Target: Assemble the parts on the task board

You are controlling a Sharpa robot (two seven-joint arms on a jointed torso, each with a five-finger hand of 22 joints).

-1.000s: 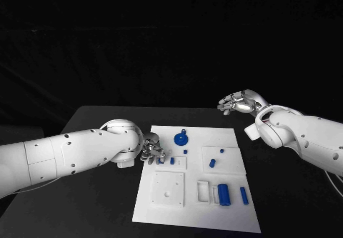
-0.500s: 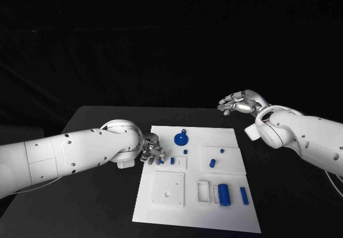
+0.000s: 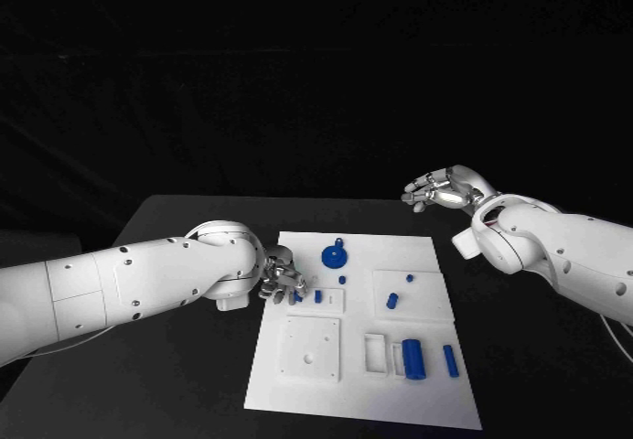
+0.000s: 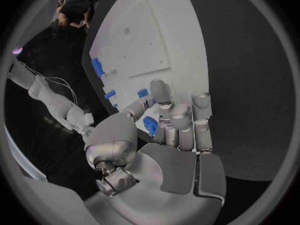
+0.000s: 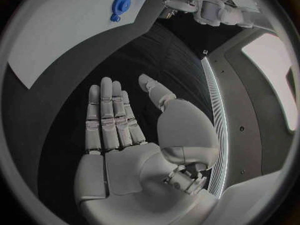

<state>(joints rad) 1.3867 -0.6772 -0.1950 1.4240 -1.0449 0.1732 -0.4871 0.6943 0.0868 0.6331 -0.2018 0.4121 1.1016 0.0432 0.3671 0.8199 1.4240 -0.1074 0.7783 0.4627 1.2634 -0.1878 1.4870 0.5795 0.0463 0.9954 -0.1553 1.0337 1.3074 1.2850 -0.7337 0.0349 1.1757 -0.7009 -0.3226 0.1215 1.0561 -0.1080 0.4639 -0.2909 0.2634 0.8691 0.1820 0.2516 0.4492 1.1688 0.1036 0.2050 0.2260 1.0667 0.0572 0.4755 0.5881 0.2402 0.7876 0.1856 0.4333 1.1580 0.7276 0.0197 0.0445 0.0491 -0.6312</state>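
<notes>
The white task board [image 3: 346, 393] lies in the middle of the black table. On it are a round blue disc [image 3: 335, 256], a blue cylinder [image 3: 413, 358], a blue rod [image 3: 450, 360] and a few small blue pegs [image 3: 391, 300]. My left hand [image 3: 280, 280] hovers over the board's left edge. It pinches a small blue part [image 4: 150, 125] between the thumb and the curled fingers [image 4: 180, 122]. My right hand [image 3: 442, 190] is raised beyond the board's far right corner, away from all the parts. In the right wrist view its fingers [image 5: 109, 115] are stretched out flat and hold nothing.
White raised blocks stand on the board: a square one [image 3: 310, 348] near the front left and another [image 3: 412, 293] at the right. The blue disc [image 5: 120, 2] and board [image 5: 56, 35] lie far off in the right wrist view. Bare black table flanks the board on both sides.
</notes>
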